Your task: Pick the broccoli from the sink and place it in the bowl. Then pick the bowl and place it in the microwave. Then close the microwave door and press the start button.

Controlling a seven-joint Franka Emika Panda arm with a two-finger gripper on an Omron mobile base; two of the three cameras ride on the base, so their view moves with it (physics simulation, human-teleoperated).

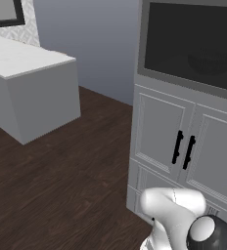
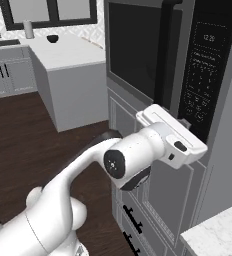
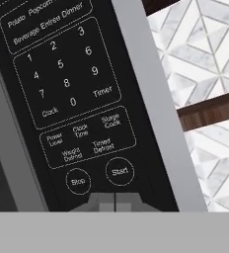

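Judging from how things lie, we take the task to be on its last step. Our microwave door (image 2: 135, 52) sits flush with the microwave (image 2: 198, 30), so closing looks done. Through the dark glass in the left base view we make out a faint rounded shape at about 4 o'clock of the window, which may be the bowl (image 1: 211, 61); we cannot tell for certain, and whether the broccoli lies in it is hidden. The sink (image 2: 0, 43) is far off at 10 o'clock in the right base view, on the distant counter (image 2: 68, 52). Our gripper (image 3: 115, 200) has its fingertips pressed together with nothing between them, and it holds nothing. In the hand view it points at the control panel (image 3: 67, 89), its tips at 6 o'clock, just below the gap between the Stop button (image 3: 78, 181) and the Start button (image 3: 119, 171). Start lies at about 1 o'clock from the tips, very near; we cannot tell whether they touch the panel yet. What seems left is a small shift toward Start and a press.
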